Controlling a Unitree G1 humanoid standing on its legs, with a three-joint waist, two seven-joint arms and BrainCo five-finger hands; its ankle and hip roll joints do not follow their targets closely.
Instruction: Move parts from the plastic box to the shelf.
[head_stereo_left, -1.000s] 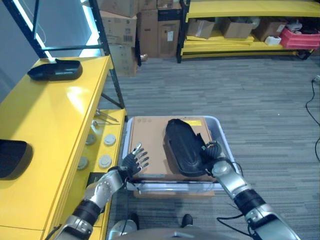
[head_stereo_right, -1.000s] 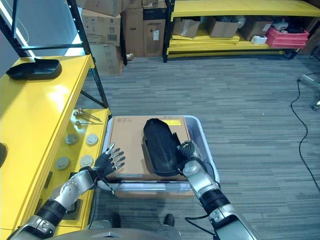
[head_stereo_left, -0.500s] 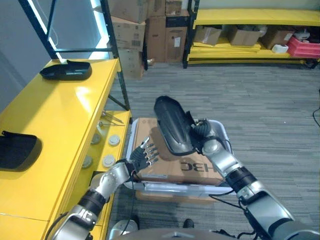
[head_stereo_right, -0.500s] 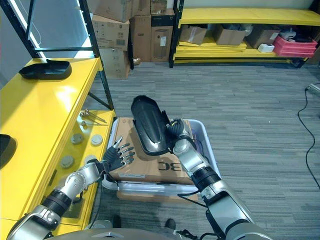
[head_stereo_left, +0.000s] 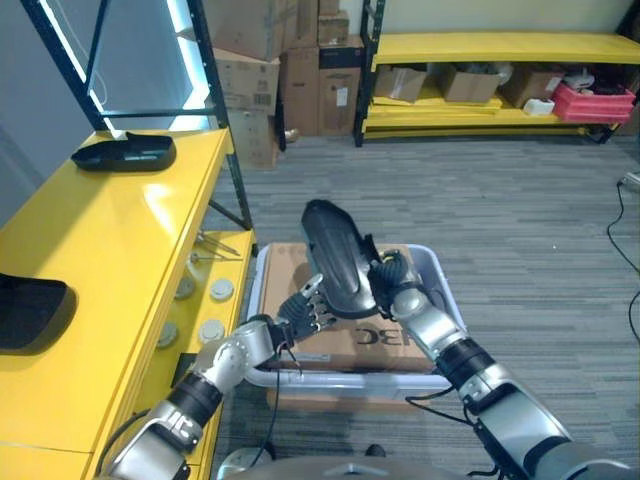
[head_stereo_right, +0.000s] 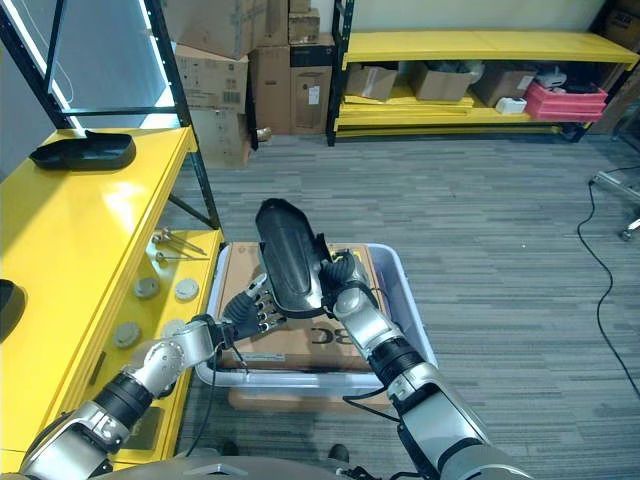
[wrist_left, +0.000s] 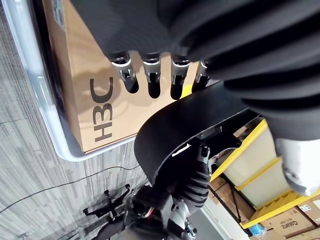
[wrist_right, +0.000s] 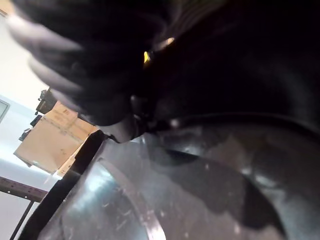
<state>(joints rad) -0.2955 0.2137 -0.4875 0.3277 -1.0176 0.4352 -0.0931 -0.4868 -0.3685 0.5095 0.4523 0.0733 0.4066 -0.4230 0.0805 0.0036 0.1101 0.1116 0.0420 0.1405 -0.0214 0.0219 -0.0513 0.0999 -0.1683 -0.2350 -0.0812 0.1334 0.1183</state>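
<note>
The part (head_stereo_left: 336, 258) is lifted above the box (head_stereo_left: 446, 300), gripped in my right hand (head_stereo_left: 392, 285) reaching forward, while my left hand (head_stereo_left: 308, 310) stretches up beneath it with fingers straight and spread.

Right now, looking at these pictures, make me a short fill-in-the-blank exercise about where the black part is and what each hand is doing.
1. The black part is held up by the robot's ____ hand.
2. The left hand reaches toward the part with its fingers ____.
3. Below the part, a ____ carton lies in the plastic box.
4. Another black part rests on the ____ shelf.

Missing words: right; straight; cardboard; yellow
</note>
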